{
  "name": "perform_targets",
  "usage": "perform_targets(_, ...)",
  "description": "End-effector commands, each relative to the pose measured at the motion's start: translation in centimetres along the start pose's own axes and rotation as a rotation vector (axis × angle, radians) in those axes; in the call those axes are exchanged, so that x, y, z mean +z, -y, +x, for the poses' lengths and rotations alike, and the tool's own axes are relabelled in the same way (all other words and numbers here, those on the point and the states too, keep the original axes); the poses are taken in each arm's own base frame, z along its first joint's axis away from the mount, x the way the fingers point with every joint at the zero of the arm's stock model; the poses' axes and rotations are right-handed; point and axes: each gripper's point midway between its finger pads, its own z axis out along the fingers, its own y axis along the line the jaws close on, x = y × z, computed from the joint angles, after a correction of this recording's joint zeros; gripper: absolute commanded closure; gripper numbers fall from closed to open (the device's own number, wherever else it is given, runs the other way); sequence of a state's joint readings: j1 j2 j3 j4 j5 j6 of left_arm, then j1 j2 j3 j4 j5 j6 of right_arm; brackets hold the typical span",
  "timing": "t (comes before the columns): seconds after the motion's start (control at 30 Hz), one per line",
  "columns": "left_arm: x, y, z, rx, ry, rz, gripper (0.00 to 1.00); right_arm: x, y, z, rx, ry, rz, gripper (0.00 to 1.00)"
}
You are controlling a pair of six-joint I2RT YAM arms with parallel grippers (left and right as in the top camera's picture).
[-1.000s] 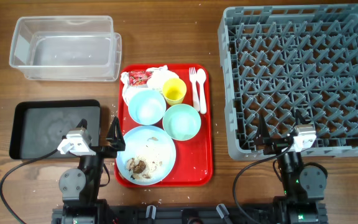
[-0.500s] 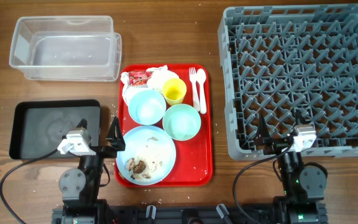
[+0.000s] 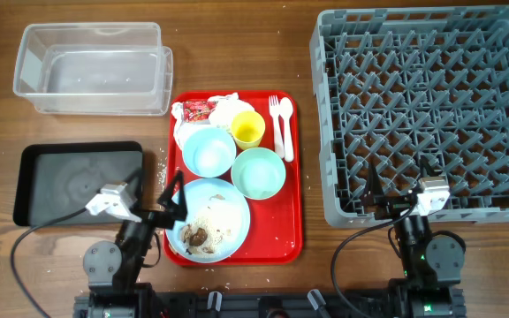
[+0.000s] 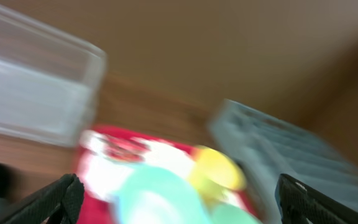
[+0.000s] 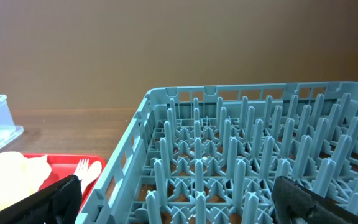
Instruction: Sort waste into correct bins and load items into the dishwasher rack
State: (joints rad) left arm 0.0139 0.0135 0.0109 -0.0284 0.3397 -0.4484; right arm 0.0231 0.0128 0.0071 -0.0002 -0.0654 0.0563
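Hovering wide open, the left gripper (image 3: 171, 196) is over the left edge of the red tray (image 3: 277, 225), just beside the large light blue plate (image 3: 233, 208) carrying the crumbs (image 3: 203, 230). The right gripper (image 3: 397, 187), also spread wide, is at the near wall of the dishwasher rack (image 3: 321, 106). The left wrist view is badly smeared, though the yellow cup (image 4: 217, 170) is still recognisable.

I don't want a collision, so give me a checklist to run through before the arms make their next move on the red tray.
1. Left gripper open and empty: ok.
2. Right gripper open and empty: ok.
3. Dishwasher rack free of items: ok.
4. Clear tub empty: ok.
5. Light blue plate scraped: not ok, crumbs on it.
6. Left wrist view sharp: not ok, blurred.
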Motion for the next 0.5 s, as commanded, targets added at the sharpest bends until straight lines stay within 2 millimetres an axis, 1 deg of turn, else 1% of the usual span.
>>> perform_targets(0.0,-0.9,5.2,2.2,-0.246,-0.173,0.282,0.0,0.0,0.2,0.0,0.014,0.003,0.012,0.0)
perform_targets(0.07,-1.0,5.6,1.6,-0.335,-0.165,0.297,0.0,0.0,0.2,0.0,0.015,0.003,0.012,0.0)
perform_targets(0.1,-1.2,6.4,0.8,-0.341,-0.144,0.335,0.0,0.0,0.2,0.0,0.015,0.003,0.012,0.0)
perform_targets(0.13,-1.5,7.4,0.0,-0.309,-0.122,0.389,0.0,0.0,0.2,0.0,0.015,0.003,0.012,0.0)
perform_targets(0.17,-2.4,9.4,-2.0,-0.231,-0.051,0.49,0.0,0.0,0.2,0.0,0.014,0.003,0.012,0.0)
perform_targets(0.2,-2.8,10.1,-2.8,-0.202,-0.017,0.521,0.0,0.0,0.2,0.0,0.015,0.003,0.012,0.0)
perform_targets(0.33,-3.6,11.4,-5.0,-0.109,0.048,0.543,0.0,0.0,0.2,0.0,0.015,0.003,0.012,0.0)
perform_targets(0.47,-3.1,11.2,-6.6,-0.042,0.035,0.44,0.0,0.0,0.2,0.0,0.015,0.003,0.012,0.0)
